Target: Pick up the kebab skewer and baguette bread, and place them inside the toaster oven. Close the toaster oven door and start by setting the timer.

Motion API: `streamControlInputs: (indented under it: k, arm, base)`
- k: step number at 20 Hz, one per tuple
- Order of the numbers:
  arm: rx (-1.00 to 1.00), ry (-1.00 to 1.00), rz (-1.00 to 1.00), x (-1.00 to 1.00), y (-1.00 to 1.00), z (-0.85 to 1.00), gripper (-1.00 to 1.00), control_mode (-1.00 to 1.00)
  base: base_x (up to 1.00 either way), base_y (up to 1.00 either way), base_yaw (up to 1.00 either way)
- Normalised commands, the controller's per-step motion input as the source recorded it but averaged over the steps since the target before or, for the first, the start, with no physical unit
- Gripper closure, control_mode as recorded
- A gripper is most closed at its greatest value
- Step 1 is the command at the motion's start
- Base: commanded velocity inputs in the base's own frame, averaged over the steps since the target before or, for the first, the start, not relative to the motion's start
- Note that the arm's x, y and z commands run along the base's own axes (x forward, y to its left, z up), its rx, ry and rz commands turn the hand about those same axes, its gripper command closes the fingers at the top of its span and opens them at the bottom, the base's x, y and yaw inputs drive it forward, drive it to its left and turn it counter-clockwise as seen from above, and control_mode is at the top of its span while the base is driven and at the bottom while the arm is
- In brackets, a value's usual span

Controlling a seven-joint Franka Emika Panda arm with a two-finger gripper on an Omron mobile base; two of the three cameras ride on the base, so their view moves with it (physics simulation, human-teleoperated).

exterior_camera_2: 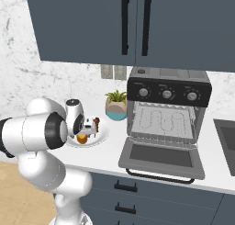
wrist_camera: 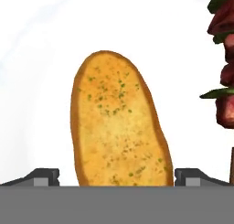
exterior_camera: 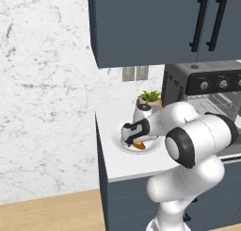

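Note:
The baguette bread [wrist_camera: 119, 127], golden with green flecks, lies on a white plate [wrist_camera: 36, 81]. My gripper [wrist_camera: 118, 177] hangs just above it, open, one fingertip [wrist_camera: 43, 176] on each side of the loaf's near end. The kebab skewer [wrist_camera: 224, 77], with dark red meat and green bits, lies beside the bread on the same plate. From the base, the gripper [exterior_camera_2: 85, 130] is low over the plate [exterior_camera_2: 102, 136], bread [exterior_camera_2: 82, 138] and kebab skewer [exterior_camera_2: 96, 125]. The toaster oven [exterior_camera_2: 167, 93] stands to the right, its door [exterior_camera_2: 160, 157] dropped open and the wire rack showing.
A potted plant [exterior_camera_2: 116, 104] stands between the plate and the oven. A sink [exterior_camera_2: 227, 137] lies at the counter's far right. Dark blue wall cabinets [exterior_camera_2: 133, 22] hang overhead. The counter's left end [exterior_camera: 98, 131] is close to the plate [exterior_camera: 120, 144].

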Motion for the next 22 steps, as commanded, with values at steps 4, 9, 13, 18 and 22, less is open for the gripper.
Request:
streamControlInputs:
  k: [4, 9, 13, 18, 22]
  arm:
    - [0.00, 0.00, 0.00, 0.19, 0.00, -0.07, -1.00, -1.00]
    - [0.00, 0.00, 0.00, 0.14, 0.00, -0.11, -1.00, -1.00]
    - [0.00, 0.00, 0.00, 0.01, 0.00, -0.32, -1.00, -1.00]
    - [0.00, 0.00, 0.00, 0.00, 0.00, -0.26, 1.00, -1.00]
    - [0.00, 0.00, 0.00, 0.00, 0.00, 0.00, 1.00, -1.00]
  base:
    - [0.00, 0.00, 0.00]
    - [0.00, 0.00, 0.00]
    - [0.00, 0.00, 0.00]
    - [0.00, 0.00, 0.00]
    - [0.00, 0.00, 0.00]
